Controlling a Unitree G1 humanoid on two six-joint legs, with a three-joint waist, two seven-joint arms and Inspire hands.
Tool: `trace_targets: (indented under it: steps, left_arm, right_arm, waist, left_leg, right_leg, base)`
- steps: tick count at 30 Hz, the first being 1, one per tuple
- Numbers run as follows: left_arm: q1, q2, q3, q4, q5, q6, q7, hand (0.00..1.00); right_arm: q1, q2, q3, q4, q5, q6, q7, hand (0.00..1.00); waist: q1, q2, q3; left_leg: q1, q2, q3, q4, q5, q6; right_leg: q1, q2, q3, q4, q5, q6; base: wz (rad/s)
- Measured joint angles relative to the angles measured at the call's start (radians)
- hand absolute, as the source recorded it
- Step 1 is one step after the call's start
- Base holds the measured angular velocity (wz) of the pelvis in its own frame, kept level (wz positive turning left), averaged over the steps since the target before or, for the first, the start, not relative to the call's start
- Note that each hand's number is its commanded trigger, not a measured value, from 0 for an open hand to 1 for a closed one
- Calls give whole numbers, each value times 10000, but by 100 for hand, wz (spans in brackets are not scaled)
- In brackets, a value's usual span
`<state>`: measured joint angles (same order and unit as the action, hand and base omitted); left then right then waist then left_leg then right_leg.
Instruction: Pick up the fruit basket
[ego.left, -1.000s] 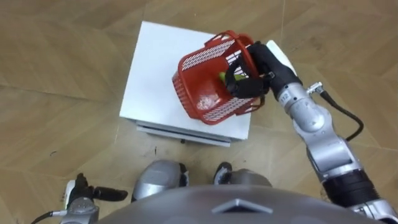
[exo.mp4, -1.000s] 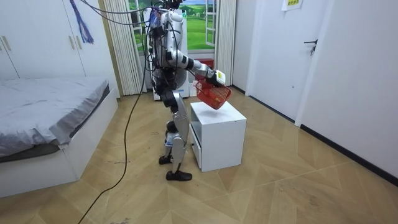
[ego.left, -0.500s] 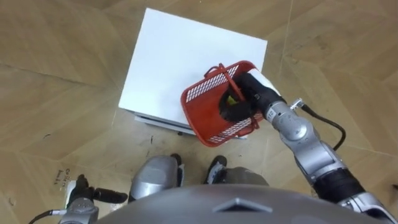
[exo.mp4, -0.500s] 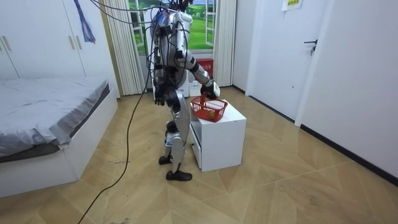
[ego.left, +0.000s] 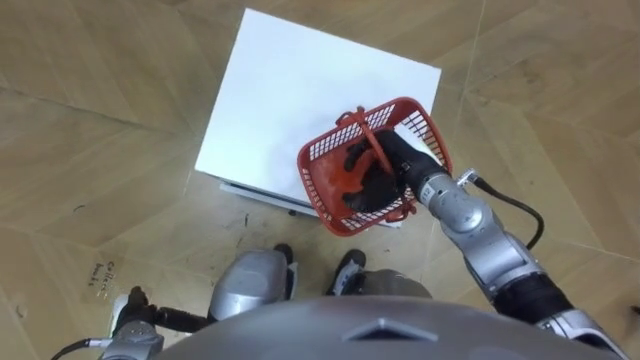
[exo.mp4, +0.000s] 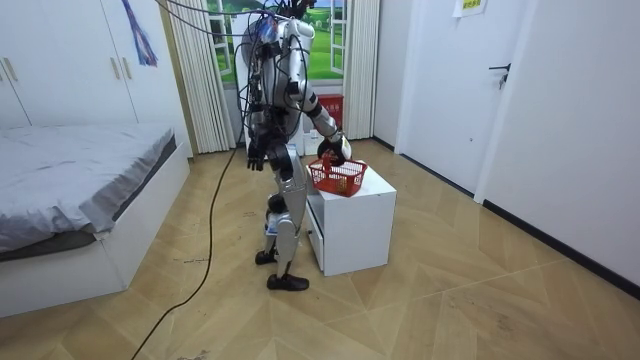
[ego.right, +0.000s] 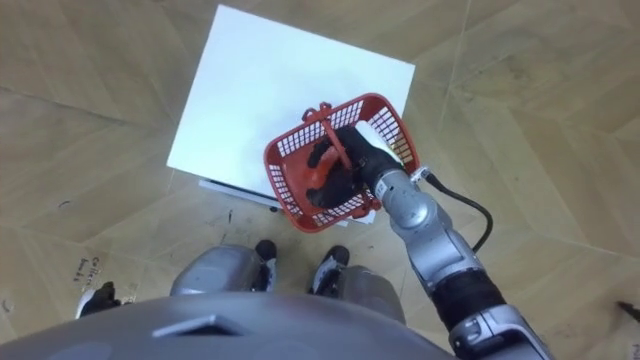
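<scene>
A red mesh fruit basket (ego.left: 322, 152) rests level on the near right corner of the white cabinet top (ego.left: 290, 90). My right hand (ego.left: 372, 165) is loosening on its arched handle, with the dark fingers curled under it inside the basket. The hand hides most of what lies in the basket. In the room view I stand upright at the cabinet (exo.mp4: 350, 215) with the basket (exo.mp4: 338, 177) at its top edge. My left hand (ego.left: 135, 322) hangs idle at my side, fingers relaxed.
Wooden floor runs all round the cabinet. In the room view a bed (exo.mp4: 70, 180) and wardrobe (exo.mp4: 60, 70) stand at the room view's left, curtains and a window behind me, and a white door (exo.mp4: 440, 80) at the right.
My right arm brought the basket down from a raised, tilted hold and drew it toward my body. It now rests level on the cabinet's near corner.
</scene>
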<state>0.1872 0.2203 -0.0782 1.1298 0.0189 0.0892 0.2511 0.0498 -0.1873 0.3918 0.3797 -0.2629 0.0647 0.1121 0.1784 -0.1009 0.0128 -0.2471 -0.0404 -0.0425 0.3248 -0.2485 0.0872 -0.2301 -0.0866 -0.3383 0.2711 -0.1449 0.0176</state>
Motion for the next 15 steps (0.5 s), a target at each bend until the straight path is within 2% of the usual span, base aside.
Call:
trace_targets:
  steps: [4,8,15]
  left_arm:
    - [0,-4,6,-3,193,7,-18,0]
    - [-1,-30,6,-24,517,2,-79,0]
    - [0,-57,1,-106,516,-9,-81,0]
  right_arm:
    - [5,0,0,0,93,1,-5,0]
    - [43,0,-2,0,92,0,-92,0]
    - [130,-30,-2,-57,106,0,-264,0]
  waist:
    - [-61,-47,-32]
    - [-72,-44,-30]
    - [-64,51,34]
  left_leg:
    - [-26,-1,-7,28,0,0]
    - [-39,-2,-11,-1,0,0]
    - [309,32,154,-213,1,-2]
  right_leg:
    - [13,-15,-107,-13,0,0]
    - [46,-21,-194,-46,0,1]
    - [254,17,-47,-125,9,16]
  base:
    - [1]
    - [0]
    - [-7]
